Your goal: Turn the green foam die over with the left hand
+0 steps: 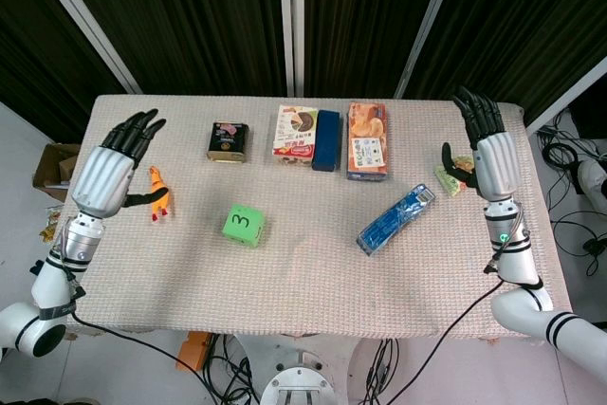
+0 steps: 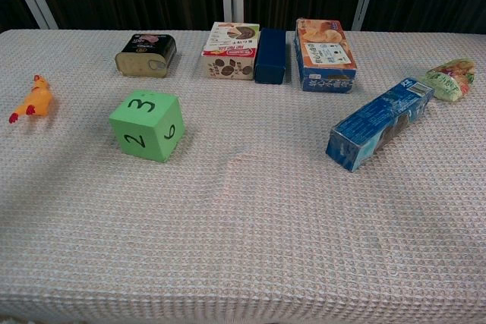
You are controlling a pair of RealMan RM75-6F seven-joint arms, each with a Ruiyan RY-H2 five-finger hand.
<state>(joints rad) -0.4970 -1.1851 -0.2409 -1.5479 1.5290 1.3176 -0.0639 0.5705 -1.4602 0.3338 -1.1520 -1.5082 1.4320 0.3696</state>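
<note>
Open surface [image 1: 303,272] surrounds the green foam die [image 1: 244,224]; only the rubber chicken [image 1: 158,194] lies between it and the left hand [image 1: 112,166], with the dark tin [image 1: 228,140] behind.

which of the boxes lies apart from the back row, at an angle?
The long blue box, lying diagonally near the right hand; the other boxes sit squared up along the far edge.

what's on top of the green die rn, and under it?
The green foam die shows a 3 on its top face, with 2 and 6 on its two near sides. Nothing rests on it. It sits on the tablecloth; its bottom face is hidden.
</note>
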